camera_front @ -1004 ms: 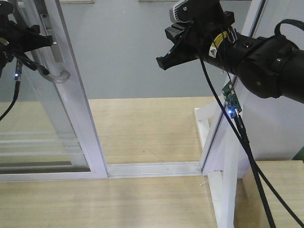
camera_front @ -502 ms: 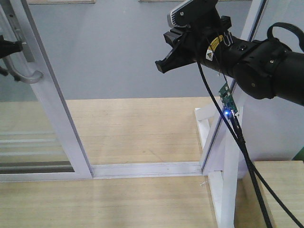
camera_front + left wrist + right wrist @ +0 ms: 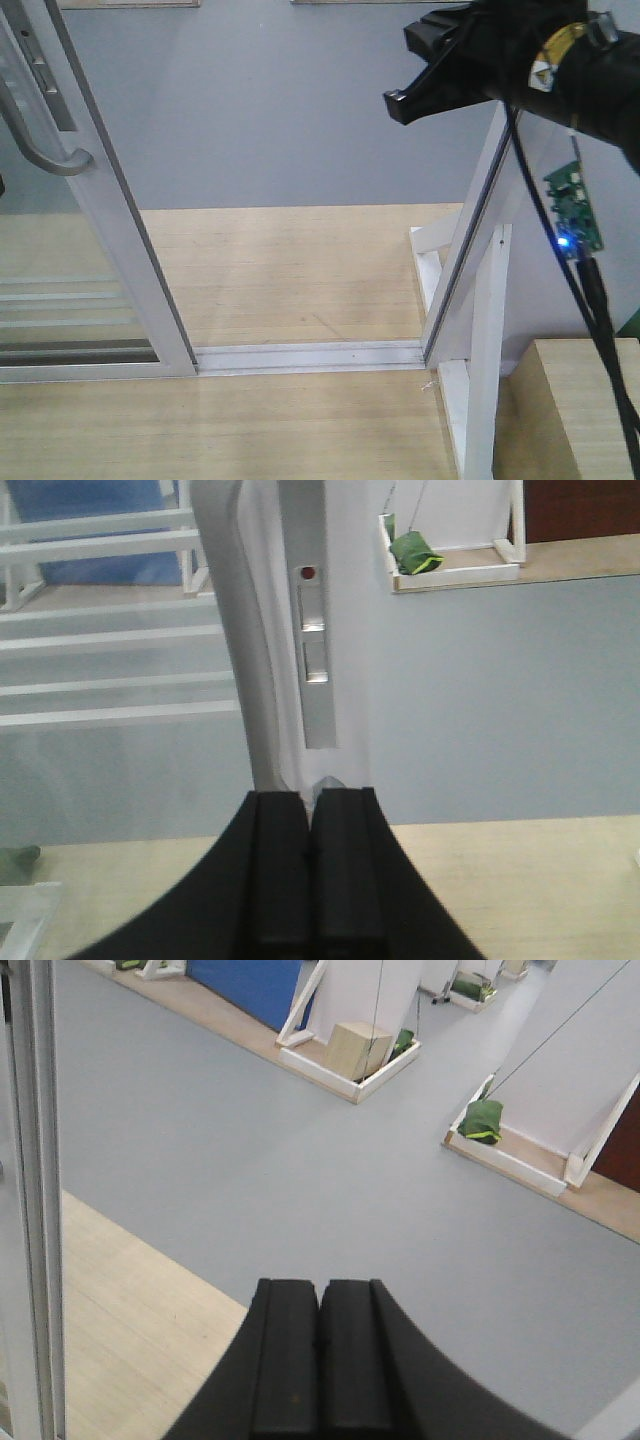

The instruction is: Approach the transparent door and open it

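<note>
The transparent door [image 3: 125, 230] stands at the left of the front view, clear glass in a white frame with thin white bars low down. Its curved grey handle [image 3: 40, 135] is bare there. Through the left wrist view, the same handle [image 3: 235, 630] and a metal lock plate [image 3: 315, 660] rise straight ahead of my left gripper [image 3: 312, 792], which is shut with nothing between its fingers. My right gripper [image 3: 398, 103] hangs shut at the upper right, well away from the door; in its own view the right gripper [image 3: 320, 1285] hovers over grey floor.
A doorway gap lies between the door stile and the bare white post frame [image 3: 480, 300], with a floor track [image 3: 310, 355] across it. A wooden box [image 3: 585, 410] sits at the lower right. Cables and a lit circuit board [image 3: 570, 205] hang from the right arm.
The door slid left, widening the gap. My left gripper came off the handle and left the front view. The right arm swung right and up.
</note>
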Controlling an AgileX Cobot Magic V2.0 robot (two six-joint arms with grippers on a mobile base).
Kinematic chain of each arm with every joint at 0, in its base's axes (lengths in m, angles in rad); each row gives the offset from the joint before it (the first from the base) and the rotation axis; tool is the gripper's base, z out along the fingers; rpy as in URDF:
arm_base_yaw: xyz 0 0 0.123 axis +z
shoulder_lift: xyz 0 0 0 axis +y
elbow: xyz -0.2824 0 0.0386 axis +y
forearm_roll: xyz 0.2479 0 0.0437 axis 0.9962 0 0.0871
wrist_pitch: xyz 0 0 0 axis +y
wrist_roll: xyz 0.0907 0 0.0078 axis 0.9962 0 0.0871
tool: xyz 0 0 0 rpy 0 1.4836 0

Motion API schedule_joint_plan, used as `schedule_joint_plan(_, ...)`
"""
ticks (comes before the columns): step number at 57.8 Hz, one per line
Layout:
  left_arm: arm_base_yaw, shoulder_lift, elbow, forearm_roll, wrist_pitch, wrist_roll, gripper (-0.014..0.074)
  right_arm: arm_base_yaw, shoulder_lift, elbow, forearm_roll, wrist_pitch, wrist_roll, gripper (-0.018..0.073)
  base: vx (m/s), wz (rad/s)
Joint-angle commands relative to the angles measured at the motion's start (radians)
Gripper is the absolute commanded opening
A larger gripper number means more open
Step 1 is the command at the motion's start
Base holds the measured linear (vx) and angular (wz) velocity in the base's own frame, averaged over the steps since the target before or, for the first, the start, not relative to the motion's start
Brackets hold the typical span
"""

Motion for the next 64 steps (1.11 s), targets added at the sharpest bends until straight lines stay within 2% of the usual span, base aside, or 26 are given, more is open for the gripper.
schedule_joint_plan(1,-0.042,-0.109,-0.008,0.018,0.020,-0.008,-0.0006,0.001,-0.129,0.044,-0.003,-0.060,-0.011,-0.0009,0.00,0.00)
schedule_joint_plan(13,-0.128,-0.311,0.031,-0.005,0.227,-0.009,-0.0006,0.001,-0.422,0.337,0.004,-0.067,0.004,-0.0006,0.00,0.00)
schedule_joint_plan(18,-0.149,-0.403,0.072,-0.088,0.264,-0.008,-0.0006,0.001,-0.567,0.437,0.010,-0.034,0.041,-0.0006,0.00,0.00)
schedule_joint_plan(24,-0.155,-0.537,0.148,-0.179,0.315,0.003,-0.0006,0.001,-0.745,0.550,0.011,0.069,0.079,-0.0005,0.00,0.00)
schedule_joint_plan(33,-0.159,-0.715,0.230,-0.241,0.439,0.011,-0.0006,0.001,-0.958,0.646,0.011,0.181,0.095,-0.0005,0.00,0.00)
schedule_joint_plan(43,-0.159,-0.839,0.231,-0.253,0.441,0.010,-0.0006,0.001,-1.055,0.711,-0.016,0.177,0.095,-0.0005,0.00,0.00)
schedule_joint_plan(50,-0.159,-0.835,0.231,-0.254,0.432,-0.002,-0.0006,0.001,-1.047,0.733,-0.052,0.122,0.095,-0.0005,0.00,0.00)
schedule_joint_plan(59,-0.159,-0.836,0.231,-0.255,0.429,-0.054,-0.0006,0.001,-1.047,0.737,-0.023,0.124,0.095,-0.0004,0.00,0.00)
schedule_joint_plan(64,-0.159,-0.836,0.231,-0.253,0.437,-0.056,-0.0006,0.001,-1.047,0.737,-0.023,0.135,0.095,-0.0004,0.00,0.00)
